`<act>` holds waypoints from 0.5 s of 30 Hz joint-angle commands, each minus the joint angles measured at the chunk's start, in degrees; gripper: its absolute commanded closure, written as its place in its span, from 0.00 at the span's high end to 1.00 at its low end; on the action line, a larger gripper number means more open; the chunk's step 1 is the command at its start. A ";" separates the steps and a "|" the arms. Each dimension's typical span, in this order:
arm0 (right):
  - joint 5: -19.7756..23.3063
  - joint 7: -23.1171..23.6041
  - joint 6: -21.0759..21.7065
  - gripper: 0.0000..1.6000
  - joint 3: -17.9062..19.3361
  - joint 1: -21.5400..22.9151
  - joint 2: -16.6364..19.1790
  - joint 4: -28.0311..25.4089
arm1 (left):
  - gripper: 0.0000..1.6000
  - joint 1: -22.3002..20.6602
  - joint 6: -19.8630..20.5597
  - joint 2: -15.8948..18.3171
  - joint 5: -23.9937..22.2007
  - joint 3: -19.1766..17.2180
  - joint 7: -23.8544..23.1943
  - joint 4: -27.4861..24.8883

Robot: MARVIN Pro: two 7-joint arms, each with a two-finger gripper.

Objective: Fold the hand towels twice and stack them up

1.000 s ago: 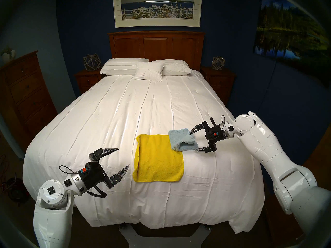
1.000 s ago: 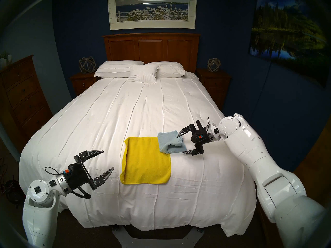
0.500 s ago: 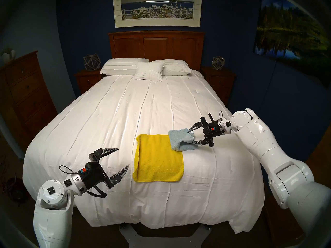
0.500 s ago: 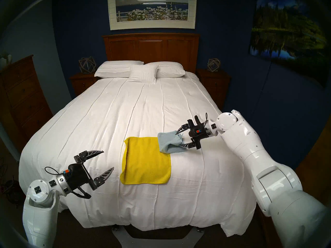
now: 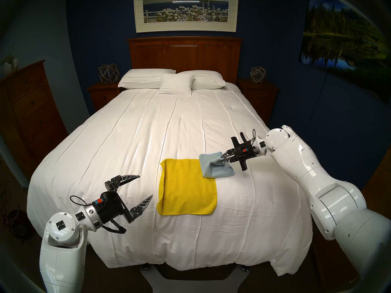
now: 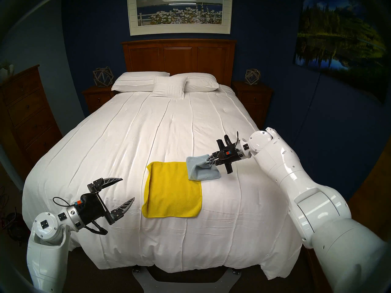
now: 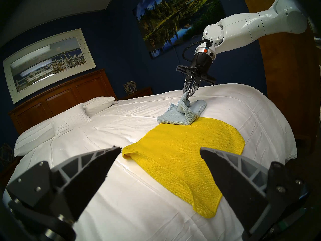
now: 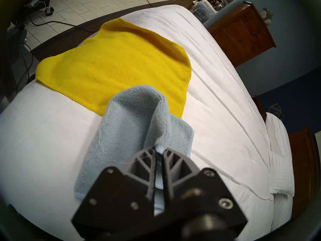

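Gaping and empty, the left gripper (image 5: 137, 189) waits beside the yellow towel (image 5: 187, 193), spread on the bedspread (image 5: 148, 127); right gripper (image 5: 222, 158) pinches the grey-blue towel (image 5: 213, 167) (overlapping the yellow's far corner), apparently mid-fold, needing a carry-over.
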 commanded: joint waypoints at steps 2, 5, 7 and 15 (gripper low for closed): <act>-2.58 -3.26 -0.08 0.18 -0.77 6.11 -5.66 2.71 | 1.00 -0.13 -0.08 0.06 -0.15 -0.09 -0.09 -0.83; -4.06 -4.67 -0.63 0.26 -1.33 6.91 -6.90 3.83 | 1.00 -0.15 -0.09 0.05 -0.14 -0.09 -0.11 -0.81; -4.95 -5.77 -0.14 0.29 -1.44 7.75 -7.89 5.10 | 1.00 -0.16 -0.09 0.04 -0.13 -0.10 -0.12 -0.81; -10.56 -11.19 -1.18 0.37 -3.46 10.51 -10.96 10.99 | 1.00 -0.17 -0.07 -0.02 -0.10 -0.14 -0.18 -0.84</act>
